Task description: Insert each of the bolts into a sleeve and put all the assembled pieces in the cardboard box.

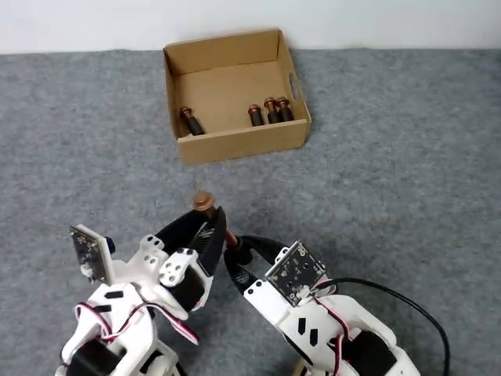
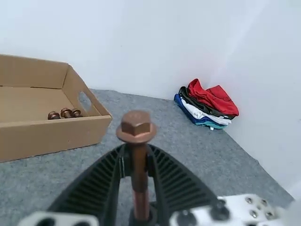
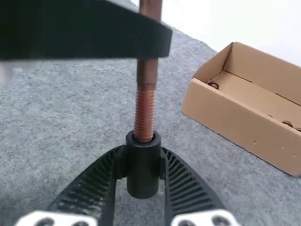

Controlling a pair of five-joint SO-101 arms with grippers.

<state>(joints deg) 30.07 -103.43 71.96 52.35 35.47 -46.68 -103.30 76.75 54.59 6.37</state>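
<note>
Four pieces (image 1: 272, 110) in box (image 1: 235, 145); left tool (image 2: 136, 156) tight around bolt (image 2: 136, 127), right tool (image 3: 143, 153) around sleeve (image 3: 142, 179)

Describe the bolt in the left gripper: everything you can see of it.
The bolt looks like copper-coloured metal, with a flanged hex head, a smooth shank and a threaded lower end. It stands upright, head up, above the grey carpet, on the arms' side of the box. The left gripper clamps its shank, and its threaded tip sits in the mouth of the black sleeve held by the right gripper below.
</note>
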